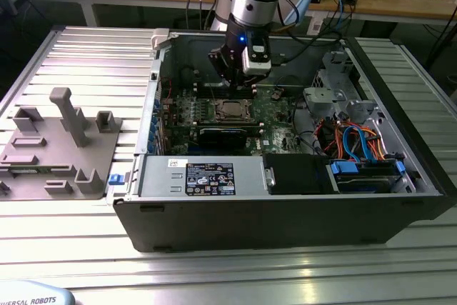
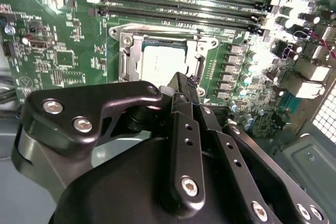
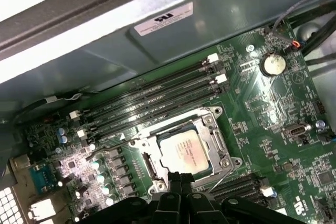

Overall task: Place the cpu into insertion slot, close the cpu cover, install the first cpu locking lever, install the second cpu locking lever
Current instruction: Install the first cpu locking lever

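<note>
The cpu (image 3: 184, 149) lies flat in its socket on the green motherboard, its silvery top showing in both wrist views (image 2: 163, 61). The cpu cover (image 3: 214, 129) is a silver frame lying down around the chip. A thin wire lever (image 3: 227, 176) slants out beside the socket. My gripper (image 1: 226, 85) hangs inside the open computer case, just above and behind the socket in the exterior view. Its black fingertips (image 3: 181, 181) are pressed together with nothing between them, close over the socket's edge (image 2: 181, 83).
Memory slots (image 3: 152, 100) run along one side of the socket. A long black card (image 1: 223, 133) lies in front of it. The labelled power supply box (image 1: 207, 176), drive bay with cables (image 1: 357, 151) and case walls (image 1: 153, 98) hem the board in. A grey fixture (image 1: 61, 148) sits outside.
</note>
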